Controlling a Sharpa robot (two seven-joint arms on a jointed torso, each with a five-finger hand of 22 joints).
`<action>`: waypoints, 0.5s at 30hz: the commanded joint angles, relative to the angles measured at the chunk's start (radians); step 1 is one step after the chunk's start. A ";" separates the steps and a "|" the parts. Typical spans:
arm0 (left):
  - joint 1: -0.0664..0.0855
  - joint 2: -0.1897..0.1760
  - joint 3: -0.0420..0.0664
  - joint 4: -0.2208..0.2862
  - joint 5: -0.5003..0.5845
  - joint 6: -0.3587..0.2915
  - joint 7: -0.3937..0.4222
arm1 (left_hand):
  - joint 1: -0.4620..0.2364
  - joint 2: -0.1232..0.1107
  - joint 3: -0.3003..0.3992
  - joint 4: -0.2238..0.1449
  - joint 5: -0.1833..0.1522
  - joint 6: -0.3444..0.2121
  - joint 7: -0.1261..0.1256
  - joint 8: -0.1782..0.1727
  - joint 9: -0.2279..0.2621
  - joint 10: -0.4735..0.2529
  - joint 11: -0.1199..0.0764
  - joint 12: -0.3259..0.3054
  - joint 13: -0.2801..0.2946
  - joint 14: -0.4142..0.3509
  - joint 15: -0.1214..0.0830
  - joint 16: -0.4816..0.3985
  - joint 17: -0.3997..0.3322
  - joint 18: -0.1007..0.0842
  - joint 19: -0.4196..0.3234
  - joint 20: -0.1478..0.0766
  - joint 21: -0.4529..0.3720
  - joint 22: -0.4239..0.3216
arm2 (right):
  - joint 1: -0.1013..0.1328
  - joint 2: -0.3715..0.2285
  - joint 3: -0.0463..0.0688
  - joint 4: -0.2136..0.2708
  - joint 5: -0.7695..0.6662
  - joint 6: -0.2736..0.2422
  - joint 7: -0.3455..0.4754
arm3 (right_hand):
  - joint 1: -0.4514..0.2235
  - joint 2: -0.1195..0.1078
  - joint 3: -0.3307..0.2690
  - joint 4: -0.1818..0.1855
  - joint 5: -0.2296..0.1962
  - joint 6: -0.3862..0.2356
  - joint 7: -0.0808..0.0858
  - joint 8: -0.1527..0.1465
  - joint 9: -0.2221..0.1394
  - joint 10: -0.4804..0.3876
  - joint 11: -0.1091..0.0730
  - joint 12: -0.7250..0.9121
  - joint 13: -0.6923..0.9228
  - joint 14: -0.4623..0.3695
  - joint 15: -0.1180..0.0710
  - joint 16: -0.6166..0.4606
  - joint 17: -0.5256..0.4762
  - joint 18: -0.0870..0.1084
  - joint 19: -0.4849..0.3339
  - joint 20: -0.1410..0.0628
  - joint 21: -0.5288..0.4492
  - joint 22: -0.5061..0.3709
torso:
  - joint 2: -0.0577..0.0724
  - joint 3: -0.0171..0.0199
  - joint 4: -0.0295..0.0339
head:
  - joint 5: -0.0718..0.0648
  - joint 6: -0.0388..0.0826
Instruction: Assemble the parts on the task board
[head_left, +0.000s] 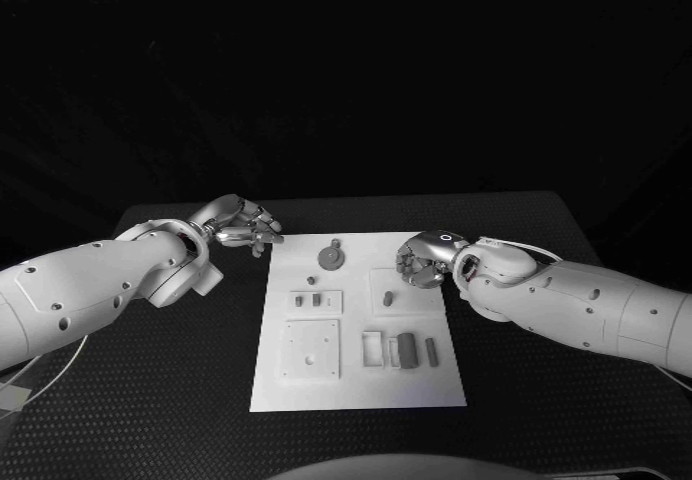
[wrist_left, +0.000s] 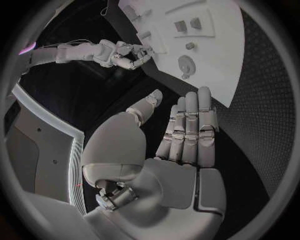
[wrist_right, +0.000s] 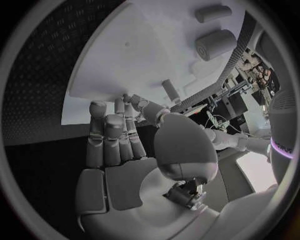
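Note:
The white task board (head_left: 361, 385) lies in the middle of the black table. On it are a round grey part (head_left: 332, 258), two small parts (head_left: 307, 298), an oval part (head_left: 387, 297) and several upright parts (head_left: 408, 350). My left hand (head_left: 245, 228) hovers at the board's far left corner; in the left wrist view its fingers (wrist_left: 190, 125) are straight, the thumb stands apart, and it holds nothing. My right hand (head_left: 428, 258) is over the board's far right part, close to the oval part. Its fingers (wrist_right: 112, 135) are curled and empty, just short of a small grey peg (wrist_right: 169, 89).
A flat square plate (head_left: 313, 348) sits in the board's near left part. Black table (head_left: 173, 400) surrounds the board on all sides. The left wrist view shows the right hand (wrist_left: 128, 54) at the board (wrist_left: 219, 85) edge.

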 joint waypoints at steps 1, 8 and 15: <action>0.001 0.000 0.001 0.003 0.008 0.014 0.007 | -0.004 0.001 -0.006 0.001 0.002 -0.005 0.003 0.001 -0.001 -0.003 0.000 0.003 0.000 0.001 0.003 -0.004 0.001 0.046 0.006 -0.003 -0.003 -0.001 | -0.012 -0.003 -0.009 0.003 -0.044 0.076 -0.025 | -0.003 0.006 0.001 -0.007 -0.002 0.008 0.000 0.005 0.001 0.048 -0.002 -0.003 0.002 0.004 -0.007 -0.006 0.001 0.027 0.000 -0.006 -0.005 0.002 | 0.000 -0.0004 -0.0005 | -0.001 -0.001; 0.001 -0.001 0.000 0.004 0.008 0.014 0.006 | -0.003 0.001 -0.006 0.000 0.002 -0.005 0.002 0.001 -0.001 -0.003 0.000 0.003 0.000 0.001 0.003 -0.005 0.003 0.046 0.006 -0.003 -0.003 -0.001 | -0.013 -0.010 -0.019 0.020 -0.070 0.060 -0.045 | -0.006 -0.018 -0.001 -0.012 -0.002 0.007 0.001 0.002 0.000 0.049 -0.002 -0.010 0.004 0.006 -0.008 -0.009 0.004 0.027 0.002 -0.007 -0.007 0.003 | 0.000 0.0002 -0.0005 | -0.002 -0.002; 0.001 -0.001 0.000 0.004 0.008 0.014 0.006 | -0.002 0.000 -0.007 0.000 0.002 -0.005 0.003 0.001 -0.001 -0.004 0.000 0.003 0.000 0.002 0.003 -0.006 0.004 0.045 0.007 -0.003 -0.004 -0.002 | -0.021 -0.010 -0.025 0.027 -0.107 0.011 -0.069 | 0.003 -0.057 0.001 -0.021 -0.002 0.001 0.004 -0.004 -0.003 0.045 0.000 -0.022 0.006 0.006 -0.005 -0.013 0.008 0.027 0.005 -0.008 -0.011 0.004 | 0.000 0.0006 -0.0002 | -0.004 -0.002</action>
